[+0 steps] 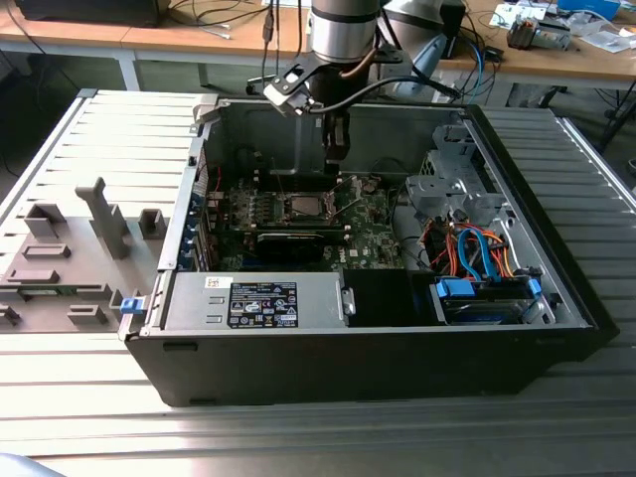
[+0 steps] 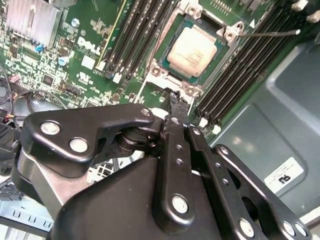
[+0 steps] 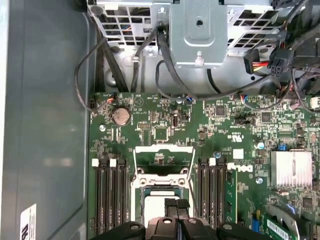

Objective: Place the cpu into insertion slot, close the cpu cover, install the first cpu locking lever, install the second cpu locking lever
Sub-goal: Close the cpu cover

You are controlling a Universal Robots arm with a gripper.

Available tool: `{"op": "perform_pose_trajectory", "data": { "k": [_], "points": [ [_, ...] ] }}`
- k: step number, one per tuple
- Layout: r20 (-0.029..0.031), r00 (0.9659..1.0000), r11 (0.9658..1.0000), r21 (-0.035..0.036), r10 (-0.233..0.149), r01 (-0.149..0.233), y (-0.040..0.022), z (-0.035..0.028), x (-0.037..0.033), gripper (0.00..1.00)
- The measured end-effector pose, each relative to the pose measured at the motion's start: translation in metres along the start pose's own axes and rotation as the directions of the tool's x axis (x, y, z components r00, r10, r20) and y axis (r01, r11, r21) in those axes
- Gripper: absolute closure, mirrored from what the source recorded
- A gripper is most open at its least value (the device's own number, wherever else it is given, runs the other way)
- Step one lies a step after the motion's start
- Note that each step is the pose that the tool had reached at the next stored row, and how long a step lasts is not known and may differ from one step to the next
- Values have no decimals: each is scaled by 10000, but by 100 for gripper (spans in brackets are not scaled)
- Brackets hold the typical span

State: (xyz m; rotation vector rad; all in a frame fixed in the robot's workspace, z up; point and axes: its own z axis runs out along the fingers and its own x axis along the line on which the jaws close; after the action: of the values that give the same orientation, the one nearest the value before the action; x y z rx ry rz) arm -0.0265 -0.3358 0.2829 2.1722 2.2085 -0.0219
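Gripper [image 2: 176, 102] clenched near cpu [image 2: 195, 50] seated in insertion slot [image 2: 164, 64], second wrist view; cpu cover [image 3: 164, 149] open, first wrist view.

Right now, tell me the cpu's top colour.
The cpu top is pale silvery-beige; second wrist view shows it best.

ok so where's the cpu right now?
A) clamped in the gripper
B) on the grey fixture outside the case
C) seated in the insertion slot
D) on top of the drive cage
C: in the second wrist view the cpu lies flat inside the insertion slot, silvery top up, and the gripper is apart from it, shut on nothing.
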Motion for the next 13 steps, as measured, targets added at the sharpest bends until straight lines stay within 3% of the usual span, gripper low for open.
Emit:
{"op": "perform_pose_trajectory", "data": {
  "k": [1,5,6,8,11,13],
  "points": [
    [-43,10000,10000,14,-2,2,43,4,-14,89],
    [-114,9999,10000,55,-1,1,171,21,-25,89],
    [-151,9999,10000,77,-2,3,230,35,-25,89],
    [-156,9999,9999,114,-2,4,321,58,-26,89],
    [-158,9999,9999,158,-3,5,399,140,-24,89],
    [-158,9999,9998,181,-3,6,515,148,-26,89]
  ]
}}
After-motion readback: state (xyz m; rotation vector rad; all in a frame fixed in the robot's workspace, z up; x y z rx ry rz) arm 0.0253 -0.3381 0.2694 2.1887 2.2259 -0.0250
